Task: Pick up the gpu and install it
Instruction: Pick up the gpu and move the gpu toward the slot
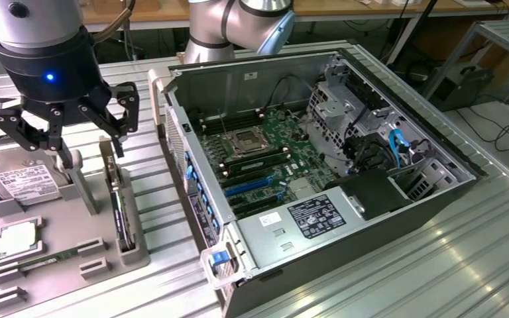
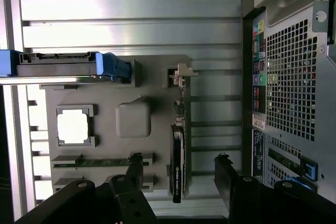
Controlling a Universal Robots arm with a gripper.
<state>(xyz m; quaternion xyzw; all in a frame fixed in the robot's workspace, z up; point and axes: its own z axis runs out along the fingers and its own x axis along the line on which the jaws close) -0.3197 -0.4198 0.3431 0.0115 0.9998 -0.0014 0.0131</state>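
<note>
The gpu point(image 1: 118, 202) stands on its edge in a slot of the grey holder tray point(image 1: 95, 228), at the exterior view's left. Its silver end bracket point(image 2: 181, 73) and thin dark edge point(image 2: 178, 156) appear in the wrist view. My gripper point(image 1: 83, 147) hangs open just above the card's far end, not touching it. In the wrist view the gripper point(image 2: 179, 174) has one dark finger on each side of the card's line. The open computer case point(image 1: 431, 199) lies at the exterior view's right, with its motherboard point(image 1: 268, 142) and blue slots point(image 1: 247, 185) exposed.
On the same tray sit a silver hard drive point(image 1: 24, 182), a square processor point(image 1: 18, 240), a slim green memory stick point(image 1: 50, 260) and a grey post point(image 1: 71, 165). The case's perforated rear wall point(image 2: 291, 77) stands close beside the tray. Ribbed metal table point(image 1: 431, 265) surrounds everything.
</note>
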